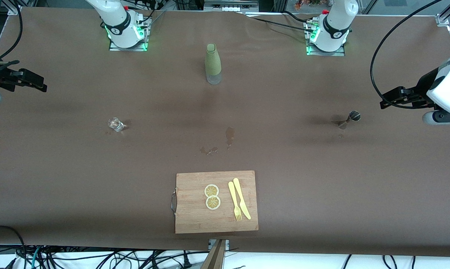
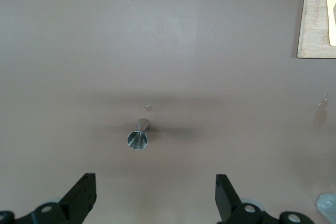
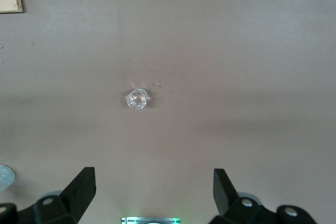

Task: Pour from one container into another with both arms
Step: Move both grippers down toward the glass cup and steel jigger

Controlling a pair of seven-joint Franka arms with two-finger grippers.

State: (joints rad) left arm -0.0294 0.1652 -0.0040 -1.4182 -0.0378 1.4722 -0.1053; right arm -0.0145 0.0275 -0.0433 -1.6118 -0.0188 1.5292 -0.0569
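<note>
A small clear glass (image 1: 115, 124) (image 3: 137, 98) stands toward the right arm's end of the table. A metal hourglass-shaped jigger (image 1: 350, 119) (image 2: 138, 137) stands toward the left arm's end. My right gripper (image 1: 43, 85) (image 3: 153, 178) hangs open and empty in the air off to the side of the glass. My left gripper (image 1: 384, 101) (image 2: 155, 182) is open and empty too, up in the air beside the jigger. Neither gripper touches anything.
A green-sleeved bottle (image 1: 213, 64) stands mid-table between the arm bases. A wooden cutting board (image 1: 195, 220) near the front camera carries two lemon slices (image 1: 212, 196), a yellow knife (image 1: 242, 203) and a fork (image 1: 235, 205). Small wet spills (image 1: 229, 135) lie between the board and the bottle.
</note>
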